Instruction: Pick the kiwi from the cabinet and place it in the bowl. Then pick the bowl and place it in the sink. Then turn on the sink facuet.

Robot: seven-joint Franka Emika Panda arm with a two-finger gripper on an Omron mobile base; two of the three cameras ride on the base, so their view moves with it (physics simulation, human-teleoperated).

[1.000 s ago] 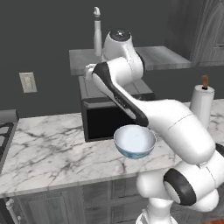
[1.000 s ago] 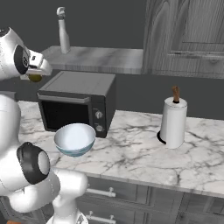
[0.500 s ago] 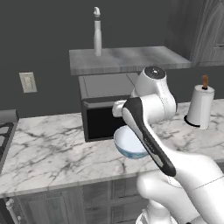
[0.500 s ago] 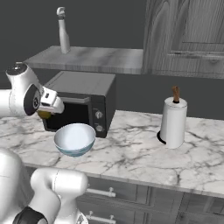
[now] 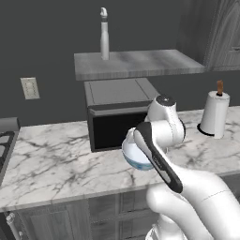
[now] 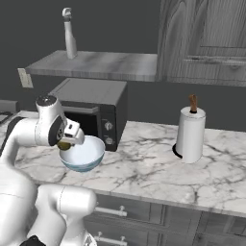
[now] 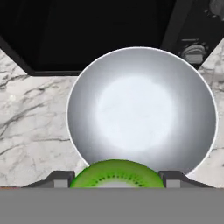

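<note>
1. My gripper is clamped on the kiwi; in the hand view the green fruit sits between my two fingertips, its cut face turned toward the camera.
2. Over the last second I have swung down from the cabinet level, past the front of the microwave, and I now hang just above the near-left rim of the bowl.
3. The bowl stands on the marble counter, just in front of the microwave, and its white inside is empty.
4. That means the fetch from the shelf is done and the drop is the step in hand.
5. The kiwi sits over the rim rather than the middle, so I judge I should move a little farther over the hollow before letting go, or it may clip the edge and roll onto the counter.
6. The paper towel roll stands well apart to the right, out of my way.
</note>
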